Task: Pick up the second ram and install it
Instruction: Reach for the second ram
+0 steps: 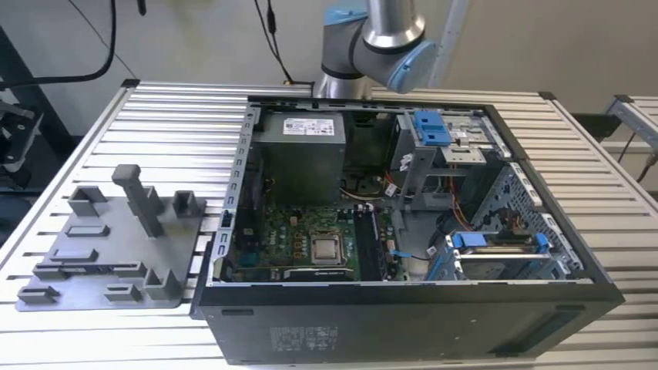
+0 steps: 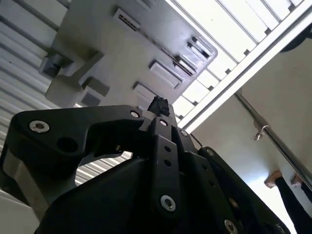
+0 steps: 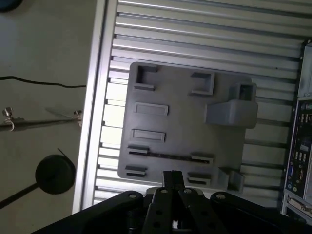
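The second ram (image 3: 170,156) shows as a thin dark strip standing on edge between two low brackets of the grey fixture plate (image 3: 185,122). In the exterior view the same strip (image 1: 101,267) lies along the plate (image 1: 103,239) at its near side. My gripper (image 3: 173,176) hangs well above that side of the plate. Its black fingertips are together with nothing between them. In the second wrist view the gripper (image 2: 158,105) points at the plate (image 2: 112,44) from above. The memory slots (image 1: 368,239) lie on the motherboard (image 1: 298,239).
The open computer case (image 1: 575,254) stands to the exterior view's right of the plate, and its edge (image 3: 302,146) shows in the first wrist view. A tall post (image 1: 139,196) rises from the plate. The slatted table's edge (image 3: 92,122) borders the floor, where a round black base (image 3: 55,174) stands.
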`<state>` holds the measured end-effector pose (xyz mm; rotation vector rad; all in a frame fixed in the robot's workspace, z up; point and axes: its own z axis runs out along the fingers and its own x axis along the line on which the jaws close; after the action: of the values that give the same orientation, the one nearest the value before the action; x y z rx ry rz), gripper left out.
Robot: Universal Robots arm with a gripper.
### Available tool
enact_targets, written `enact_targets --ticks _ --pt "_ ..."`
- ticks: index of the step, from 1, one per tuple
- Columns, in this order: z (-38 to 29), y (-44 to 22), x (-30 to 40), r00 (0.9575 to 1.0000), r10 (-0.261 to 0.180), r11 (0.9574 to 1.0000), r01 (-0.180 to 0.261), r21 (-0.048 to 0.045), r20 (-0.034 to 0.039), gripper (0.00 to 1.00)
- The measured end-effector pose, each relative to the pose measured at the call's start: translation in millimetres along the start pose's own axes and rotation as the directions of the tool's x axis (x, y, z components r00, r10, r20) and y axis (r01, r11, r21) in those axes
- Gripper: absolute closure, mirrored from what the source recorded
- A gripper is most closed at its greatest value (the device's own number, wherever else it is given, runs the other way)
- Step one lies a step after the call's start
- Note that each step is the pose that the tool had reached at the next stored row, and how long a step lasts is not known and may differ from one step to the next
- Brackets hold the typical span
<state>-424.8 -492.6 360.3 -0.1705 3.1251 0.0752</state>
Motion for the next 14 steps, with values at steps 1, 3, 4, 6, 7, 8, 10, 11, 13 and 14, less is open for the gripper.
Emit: enact_targets --ticks 1,3,4,6,7,8,10,11,13,14 --pt "0.2 -0.2 -0.6 1.0 0.0 1.0 0.0 -0.0001 0.0001 0.89" --pt "0.5 -1.1 -2.2 1.0 0.0 1.0 0.0 -0.0001 0.0002 0.89" --pt "0.6 -1.5 -3.0 1.0 0.0 1.0 0.0 -0.0001 0.0002 0.89" --pt "0.8 -2.1 -4.4 1.0 0.0 1.0 0.0 -0.0002 0.0003 0.89" --pt "0.9 -2.2 -4.7 1.0 0.0 1.0 0.0 -0.0001 0.0003 0.89" --pt "0.8 -2.2 -4.9 1.0 0.0 1.0 0.0 -0.0001 0.0 0.89" --pt "0.7 -2.3 -5.2 1.0 0.0 1.0 0.0 0.0 -0.0004 0.89" --pt "0.7 -2.3 -5.3 1.0 0.0 1.0 0.0 0.0 -0.0004 0.89" --pt "0.8 -2.3 -5.3 1.0 0.0 1.0 0.0 -0.0001 -0.0003 0.89" --pt "0.8 -2.3 -5.3 1.0 0.0 1.0 0.0 -0.0001 -0.0003 0.89"
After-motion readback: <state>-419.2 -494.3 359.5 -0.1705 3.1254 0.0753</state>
